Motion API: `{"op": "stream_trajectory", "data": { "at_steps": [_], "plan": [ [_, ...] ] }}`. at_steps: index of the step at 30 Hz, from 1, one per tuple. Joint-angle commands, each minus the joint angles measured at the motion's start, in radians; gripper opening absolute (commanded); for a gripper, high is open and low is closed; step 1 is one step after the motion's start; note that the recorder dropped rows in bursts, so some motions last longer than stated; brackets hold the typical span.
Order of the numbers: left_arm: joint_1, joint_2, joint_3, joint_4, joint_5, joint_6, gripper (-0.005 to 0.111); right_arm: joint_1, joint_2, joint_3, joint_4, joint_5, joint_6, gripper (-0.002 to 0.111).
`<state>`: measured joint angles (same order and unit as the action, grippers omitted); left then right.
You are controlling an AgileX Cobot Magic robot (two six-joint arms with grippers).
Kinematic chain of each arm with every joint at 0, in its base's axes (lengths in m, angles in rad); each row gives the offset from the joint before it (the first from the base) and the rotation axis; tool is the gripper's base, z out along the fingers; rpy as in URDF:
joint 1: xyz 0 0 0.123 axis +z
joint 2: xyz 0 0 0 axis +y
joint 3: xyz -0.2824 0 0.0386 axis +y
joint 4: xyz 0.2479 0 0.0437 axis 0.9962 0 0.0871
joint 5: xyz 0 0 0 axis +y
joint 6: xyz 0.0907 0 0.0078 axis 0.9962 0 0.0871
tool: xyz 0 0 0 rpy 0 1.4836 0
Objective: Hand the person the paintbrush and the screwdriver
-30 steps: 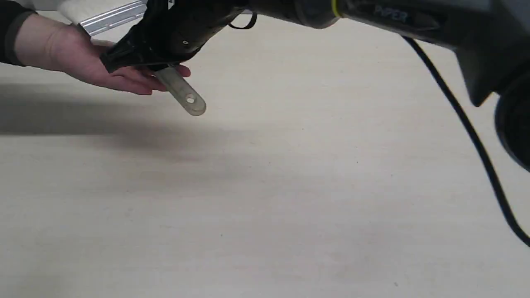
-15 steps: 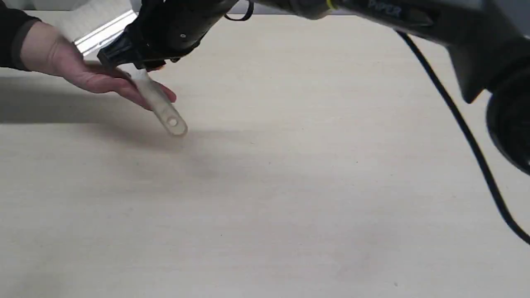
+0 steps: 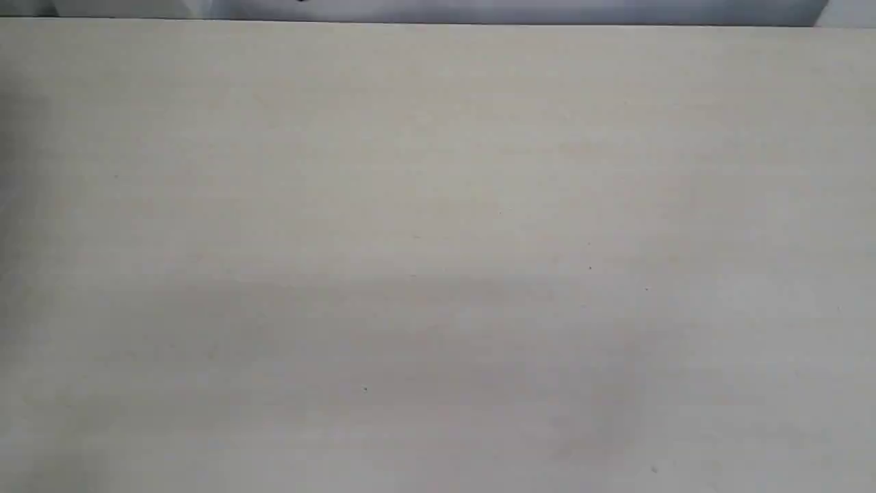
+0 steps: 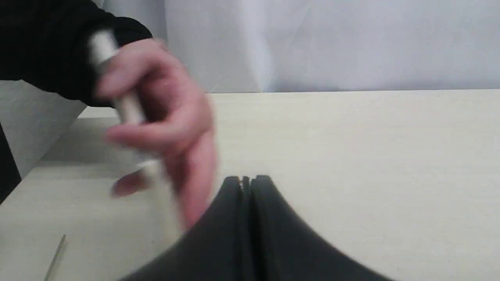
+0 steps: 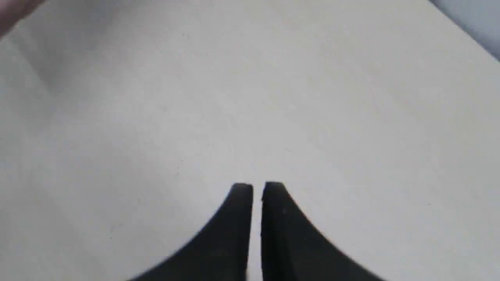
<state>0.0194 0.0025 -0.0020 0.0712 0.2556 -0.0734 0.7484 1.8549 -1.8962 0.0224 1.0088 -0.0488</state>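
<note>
In the left wrist view the person's hand (image 4: 172,105), with a dark sleeve, is closed around a blurred pale stick, the paintbrush (image 4: 127,107). It is held above the table, just beyond my left gripper (image 4: 246,180), which is shut and empty. A thin pale rod (image 4: 54,257) lies on the table at the picture's edge; I cannot tell whether it is the screwdriver. My right gripper (image 5: 258,187) hangs over bare table with only a narrow slit between its fingers and nothing in it. The exterior view shows neither arms nor hand.
The pale wooden table (image 3: 438,239) fills the exterior view, with a grey backdrop (image 3: 479,10) along its far edge. A sliver of the hand (image 5: 13,9) shows in a corner of the right wrist view.
The right arm, which held the paintbrush by the person's palm, has left the exterior view. The hand has left it too, and now holds the brush itself.
</note>
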Motion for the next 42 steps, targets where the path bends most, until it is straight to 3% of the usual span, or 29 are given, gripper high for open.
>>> {"op": "stream_trajectory", "data": {
  "at_steps": [1,7,21,26,34,42],
  "plan": [
    [-0.008,-0.002,0.002,-0.001,-0.007,-0.002,0.000,-0.002,-0.099,0.054,-0.022,0.010,0.012,0.004],
    [-0.008,-0.002,0.002,-0.004,-0.006,-0.002,0.000,-0.002,-0.296,0.304,-0.102,-0.116,0.071,0.004],
    [-0.008,-0.002,0.002,-0.004,-0.006,-0.002,0.000,-0.002,-0.742,1.169,-0.085,-0.729,0.117,0.004],
    [-0.008,-0.002,0.002,-0.004,-0.006,-0.002,0.000,-0.002,-0.819,1.378,-0.039,-0.870,0.117,0.004],
    [-0.008,-0.002,0.002,-0.001,-0.006,-0.002,0.000,-0.002,-0.891,1.557,0.077,-0.930,0.117,0.004],
    [-0.008,-0.002,0.002,-0.001,-0.006,-0.002,0.000,-0.002,-0.915,1.632,0.291,-0.853,0.117,0.004]
  ]
}}
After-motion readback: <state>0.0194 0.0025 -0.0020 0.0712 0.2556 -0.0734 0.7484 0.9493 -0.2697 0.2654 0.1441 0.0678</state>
